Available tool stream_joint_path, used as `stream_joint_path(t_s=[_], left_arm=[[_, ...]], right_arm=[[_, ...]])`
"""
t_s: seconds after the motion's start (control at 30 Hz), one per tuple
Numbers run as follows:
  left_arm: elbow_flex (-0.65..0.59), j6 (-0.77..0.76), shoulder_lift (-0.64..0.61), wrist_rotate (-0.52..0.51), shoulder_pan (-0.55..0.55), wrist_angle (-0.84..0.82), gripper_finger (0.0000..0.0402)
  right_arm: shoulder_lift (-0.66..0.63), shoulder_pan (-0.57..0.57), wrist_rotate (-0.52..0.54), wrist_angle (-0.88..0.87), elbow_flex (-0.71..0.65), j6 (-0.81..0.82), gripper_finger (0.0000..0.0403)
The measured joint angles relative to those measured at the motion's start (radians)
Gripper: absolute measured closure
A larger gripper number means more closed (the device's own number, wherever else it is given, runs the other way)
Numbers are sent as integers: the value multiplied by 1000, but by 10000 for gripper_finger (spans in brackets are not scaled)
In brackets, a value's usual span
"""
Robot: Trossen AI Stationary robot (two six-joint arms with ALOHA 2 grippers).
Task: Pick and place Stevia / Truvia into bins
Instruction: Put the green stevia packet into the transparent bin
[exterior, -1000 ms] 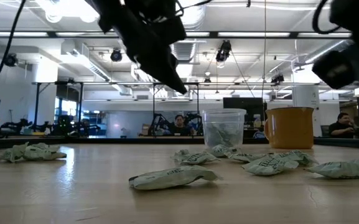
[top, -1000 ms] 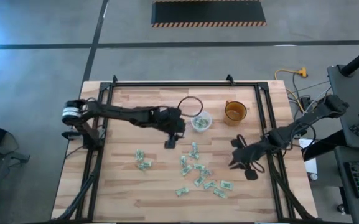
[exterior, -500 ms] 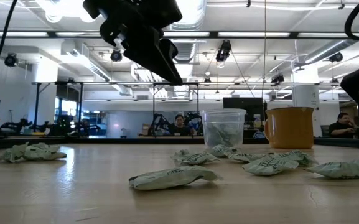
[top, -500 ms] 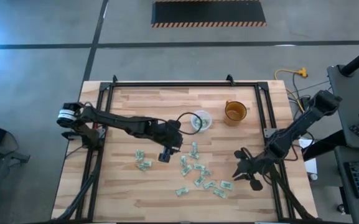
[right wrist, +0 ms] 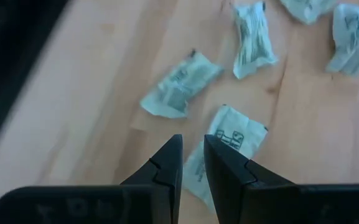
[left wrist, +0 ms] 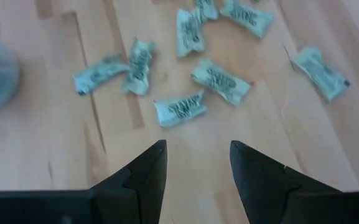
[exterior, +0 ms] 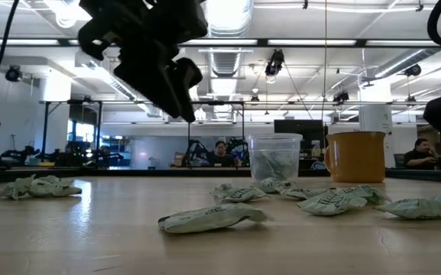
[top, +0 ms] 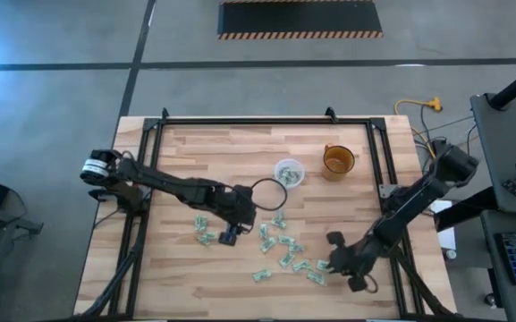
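**A:** What are you about to pick up, and how will it behave?

**B:** Your Stevia sachets (top: 286,250) are small, flat paper packets, crumpled and surely very light. I'd expect them to bend and skid on the wood of the table (top: 177,161) when a finger nudges them. Take one across its narrow middle, pressing down so both fingers trap the paper, and choose one lying apart from its neighbours.

**A:** Where's your left hand?

**B:** Your left hand (left wrist: 195,165) hangs above the table, tilted downward, fingers spread and holding nothing. The nearest sachet (left wrist: 179,108) lies just ahead of its fingertips, with more scattered beyond. The clear cup (top: 287,173) sits well apart from that hand, off toward the far side, with a few packets already inside; an orange cup (top: 338,160) stands next to it.

**A:** And your right?

**B:** Your right hand (right wrist: 193,155) is low, reaching in from the table's edge, fingers nearly together with a thin gap and nothing between them. One sachet (right wrist: 229,140) lies directly under the tips.
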Motion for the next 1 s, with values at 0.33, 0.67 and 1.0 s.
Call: stream_joint_path(t_s=[0.33,0.67,1.0], left_arm=[[-63,-26,-2,-8,-18,61,242],[-79,-52,-2,-7,-18,72,242],[-79,-52,-2,-6,-19,73,242]], right_arm=[[122,5,128,-396,263,95,344],[182,26,126,-407,271,152,344],[168,27,127,-408,271,160,292]])
